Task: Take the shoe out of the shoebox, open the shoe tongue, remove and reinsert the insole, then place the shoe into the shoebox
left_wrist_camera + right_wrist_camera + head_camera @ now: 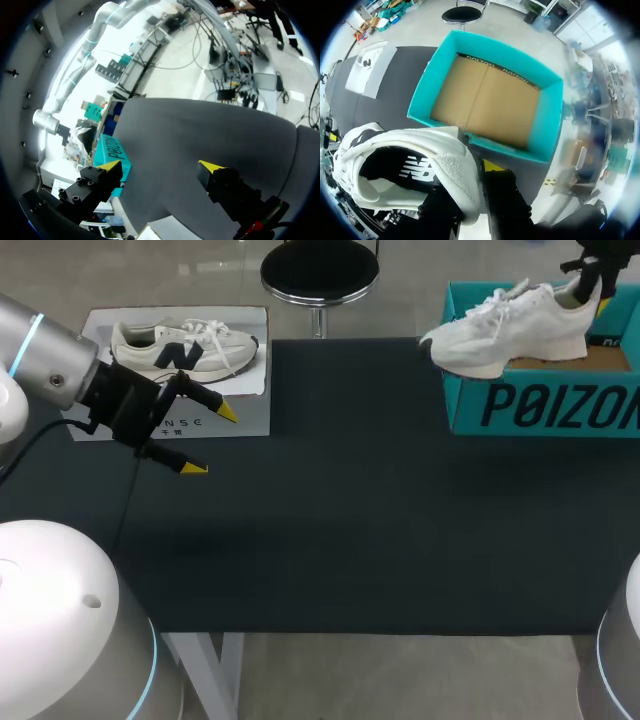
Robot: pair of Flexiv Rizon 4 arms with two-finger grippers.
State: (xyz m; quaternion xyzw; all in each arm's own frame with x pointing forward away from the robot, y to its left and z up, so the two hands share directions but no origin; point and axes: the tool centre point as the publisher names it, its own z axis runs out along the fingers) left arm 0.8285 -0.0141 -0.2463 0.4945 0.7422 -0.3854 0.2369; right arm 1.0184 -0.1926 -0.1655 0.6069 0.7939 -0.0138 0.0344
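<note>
A white sneaker (505, 328) hangs tilted over the near-left rim of the teal shoebox (540, 408), toe pointing left. My right gripper (590, 278) is shut on its heel. In the right wrist view the heel collar (457, 175) sits between the fingers, one inside the sneaker and one outside. Beyond them the shoebox (547, 120) stands open, with only its brown floor showing. My left gripper (211, 440) is open and holds nothing, well above the table's left part. In the left wrist view its fingers (159, 166) stand wide apart, with the shoebox (112, 152) far ahead.
A white box stands at the table's back left corner with a sneaker (180, 348) on it; I cannot tell whether it is real or printed. The dark mat (360, 510) covers the table between my arms.
</note>
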